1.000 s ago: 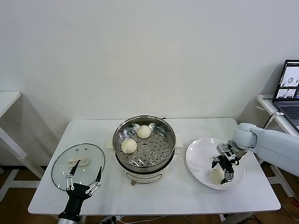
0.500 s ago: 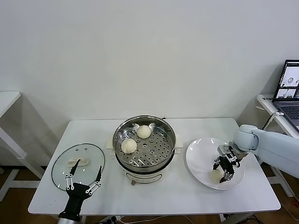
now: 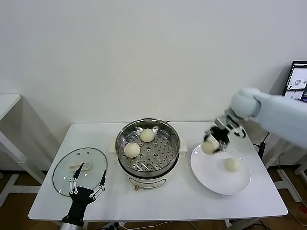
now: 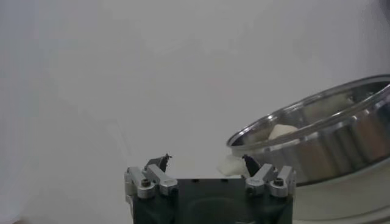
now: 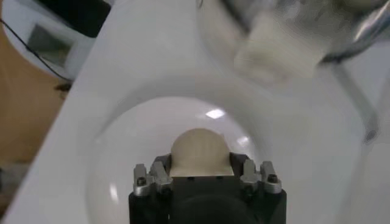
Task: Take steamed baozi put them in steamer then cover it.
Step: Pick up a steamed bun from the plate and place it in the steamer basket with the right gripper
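- I'm seeing two steamed baozi (image 3: 132, 149) sitting in the steamer (image 3: 148, 148).
- My right gripper (image 3: 214, 141) is grasping a third — one is waiting on the plate (image 3: 211, 172).
- Left gripper (image 3: 86, 184) is hanging open by the glass lid (image 3: 79, 165).

A robotics lab or test room is showing here: a plain white folding table (image 3: 158, 203) is standing against a bare white wall (image 3: 144, 57), a laptop (image 3: 298, 81) is running on a side desk, and another white table (image 3: 7, 103) is sitting at the left.
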Robot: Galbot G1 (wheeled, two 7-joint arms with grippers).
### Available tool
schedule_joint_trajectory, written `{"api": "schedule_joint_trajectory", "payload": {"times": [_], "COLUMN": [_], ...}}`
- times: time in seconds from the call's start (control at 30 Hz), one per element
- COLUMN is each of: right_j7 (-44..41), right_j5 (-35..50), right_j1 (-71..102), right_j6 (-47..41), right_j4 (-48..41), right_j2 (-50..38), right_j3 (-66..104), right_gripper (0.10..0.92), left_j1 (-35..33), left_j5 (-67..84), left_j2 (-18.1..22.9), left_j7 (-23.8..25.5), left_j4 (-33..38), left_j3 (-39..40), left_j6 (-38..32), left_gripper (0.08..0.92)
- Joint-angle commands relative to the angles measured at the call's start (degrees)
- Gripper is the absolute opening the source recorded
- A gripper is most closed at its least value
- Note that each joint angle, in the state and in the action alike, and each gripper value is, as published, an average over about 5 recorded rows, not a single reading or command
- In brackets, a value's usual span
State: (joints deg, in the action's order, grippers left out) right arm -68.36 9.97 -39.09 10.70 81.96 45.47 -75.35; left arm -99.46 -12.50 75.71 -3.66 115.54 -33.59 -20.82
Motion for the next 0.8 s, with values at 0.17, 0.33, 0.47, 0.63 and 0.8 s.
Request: {"api": "schedule_joint_trajectory", "payload": {"times": [0.17, 0.33, 0.47, 0.63, 0.8], "right_j7": [0.2, 2.2, 3.4, 6.5, 10.4], "right_j5": [-7.2, -13.9, -19.2, -25.6, -31.9], "right_j1": [-7.7, -3.7, 0.7, 6.0, 10.1], "right_j6": [17.7, 22.9, 27.5, 32.5, 36.0], "right_j4": [7.5, 10.0, 9.5, 7.1, 4.3], "right_j2": [16.1, 18.3, 19.2, 20.1, 21.4], "right_j3": [0.6, 0.2, 0.6, 1.7, 3.3], "right_gripper": [0.669, 0.658, 0.654, 0.653, 0.653], "left_j1": [-0.3, -0.3, -0.1, -0.1, -0.1], "left_j5": [0.0, 0.1, 0.1, 0.1, 0.1], "left_j2": [0.1, 0.1, 0.2, 0.2, 0.2], "left_j7": [0.0, 0.0, 0.0, -0.2, -0.3], "left_j4": [0.3, 0.4, 0.4, 0.3, 0.1], "left_j3": [-0.1, -0.2, 0.0, 0.1, 0.1], "left_j6": [-0.2, -0.2, -0.1, 0.0, 0.0], "left_gripper": [0.823, 0.823, 0.823, 0.823, 0.823]}}
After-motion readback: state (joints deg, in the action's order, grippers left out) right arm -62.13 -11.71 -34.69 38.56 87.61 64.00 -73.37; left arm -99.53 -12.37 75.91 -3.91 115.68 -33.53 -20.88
